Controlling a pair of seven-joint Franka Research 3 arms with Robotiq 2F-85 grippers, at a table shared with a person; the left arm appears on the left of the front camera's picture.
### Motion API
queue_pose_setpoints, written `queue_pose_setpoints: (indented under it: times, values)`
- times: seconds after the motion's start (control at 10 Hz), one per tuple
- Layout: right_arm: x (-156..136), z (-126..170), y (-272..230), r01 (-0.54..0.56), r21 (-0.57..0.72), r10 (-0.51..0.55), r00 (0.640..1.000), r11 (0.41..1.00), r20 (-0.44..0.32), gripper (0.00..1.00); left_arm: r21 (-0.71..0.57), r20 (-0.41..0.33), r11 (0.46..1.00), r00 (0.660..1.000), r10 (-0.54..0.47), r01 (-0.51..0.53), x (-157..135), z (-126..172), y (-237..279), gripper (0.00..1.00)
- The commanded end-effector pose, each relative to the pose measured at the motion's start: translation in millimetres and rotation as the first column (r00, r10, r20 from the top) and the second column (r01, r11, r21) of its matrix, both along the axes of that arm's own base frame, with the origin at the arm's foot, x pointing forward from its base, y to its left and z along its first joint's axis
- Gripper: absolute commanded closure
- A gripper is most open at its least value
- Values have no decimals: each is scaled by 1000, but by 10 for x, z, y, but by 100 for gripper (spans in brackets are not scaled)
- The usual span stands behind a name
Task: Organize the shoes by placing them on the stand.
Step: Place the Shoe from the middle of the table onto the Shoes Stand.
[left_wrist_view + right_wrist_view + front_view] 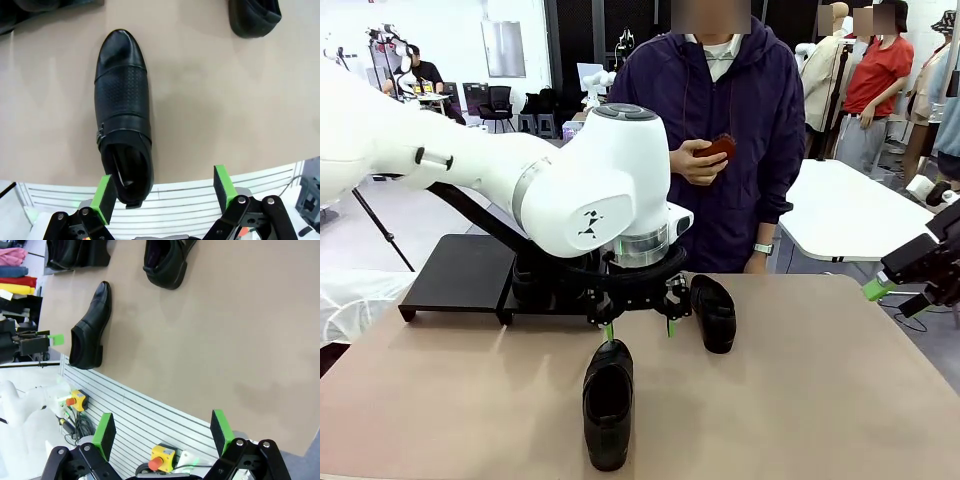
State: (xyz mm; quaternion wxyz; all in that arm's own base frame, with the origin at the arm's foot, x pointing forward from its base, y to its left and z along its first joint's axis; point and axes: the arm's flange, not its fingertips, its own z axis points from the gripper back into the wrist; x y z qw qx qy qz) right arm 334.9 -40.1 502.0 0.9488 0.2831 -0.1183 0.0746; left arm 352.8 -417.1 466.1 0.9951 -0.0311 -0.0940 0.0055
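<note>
Screening stand (455,275): left arm (590,190); shoe (608,400) by left tool (639,330)

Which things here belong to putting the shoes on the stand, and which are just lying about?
Job: near black shoe, far black shoe, black stand, open left gripper.
Lying about: dark-red object in the person's hand, yellow stop-button box, folded clothes.

Left hand (640,330), jaws apart, over near shoe (608,402)

Glossy black shoe (122,100) with a dotted perforated band — tan table (800,400), matte-black stand (460,265), white arm (590,190).
</note>
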Motion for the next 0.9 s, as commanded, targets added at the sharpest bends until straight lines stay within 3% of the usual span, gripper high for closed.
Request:
queue_pose_setpoints:
  times: [0.0,0.5,0.8]
  values:
    - [14,24,4,15,19,-16,1000,1000,4,0,7,-47,1000,999,-27,28,-8,-180,45,0]
    - [14,24,4,15,19,-16,1000,1000,4,0,30,-184,1000,983,15,-10,-205,-638,94,0]
    - [14,24,4,15,19,-16,1000,1000,4,0,-8,-170,999,985,33,-35,-174,-869,135,0]
